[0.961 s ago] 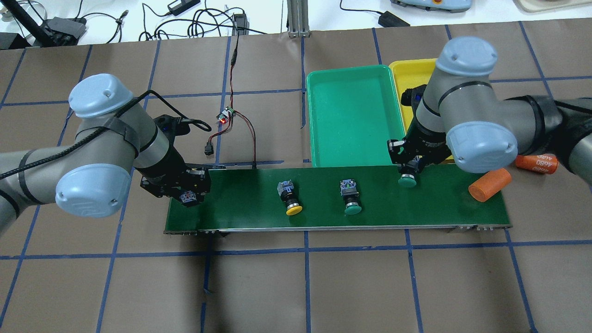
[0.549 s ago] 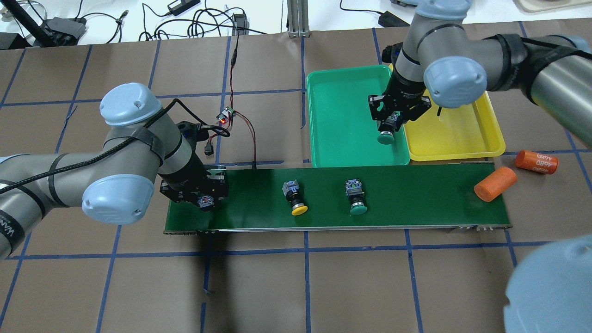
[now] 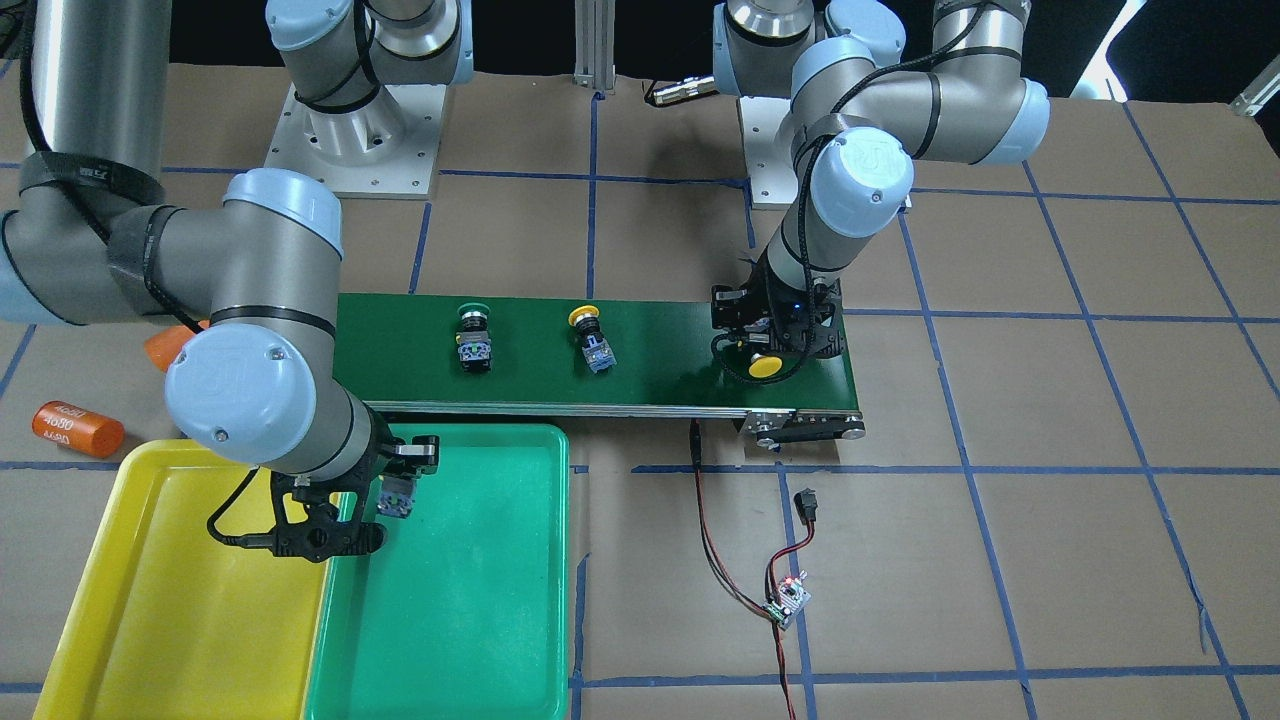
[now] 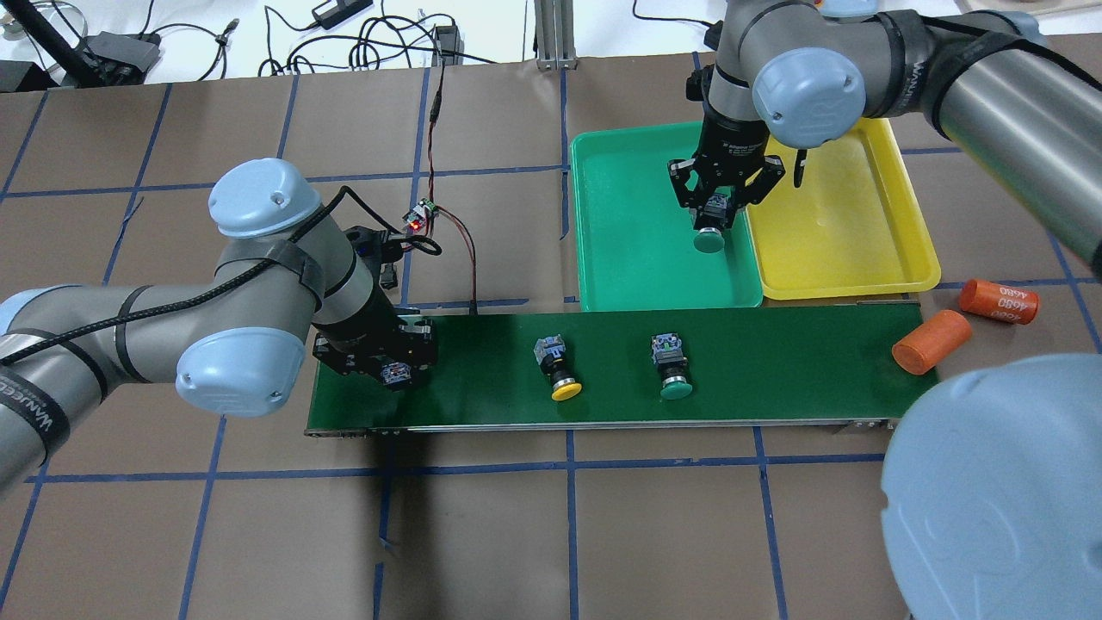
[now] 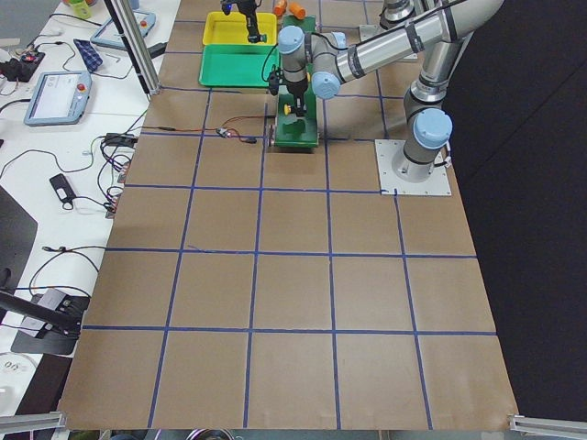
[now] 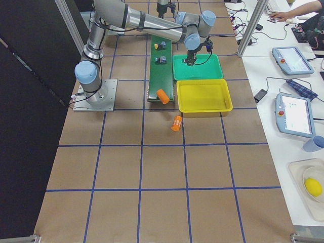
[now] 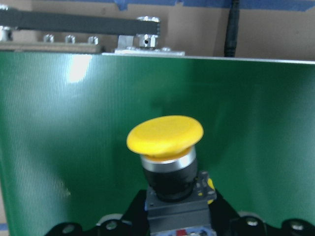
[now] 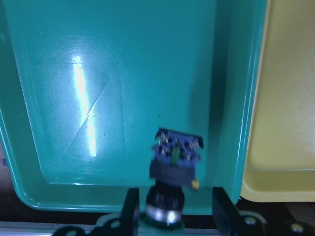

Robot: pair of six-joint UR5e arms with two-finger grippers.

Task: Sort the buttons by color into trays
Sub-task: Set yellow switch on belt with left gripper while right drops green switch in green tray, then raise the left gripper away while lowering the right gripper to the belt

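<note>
Nearest the robot, on the belt [image 4: 775,370], the left gripper [image 4: 394,372] has slid a little toward the middle over the last second. It is clamped on a yellow button [image 3: 765,367] whose cap juts out sideways over the belt's left end. Whether the button rests on the belt or hangs just above it, I cannot tell.

Further along, the second yellow button [image 4: 558,370] and the second green button [image 4: 671,370] lie loose on their sides. Both have drifted slightly to the right, so the belt seems to be running.

Beyond the belt comes the big change. The right gripper [image 4: 715,211], a second ago at the belt's back edge, now hangs over the green tray [image 4: 628,258]. It has just let go of a green button [image 4: 709,239], close to the wall shared with the yellow tray [image 4: 844,232].

So the first green is over its proper tray and is already falling into it. Nothing lies in either tray yet, and the clamped yellow is well apart from its tray.
</note>
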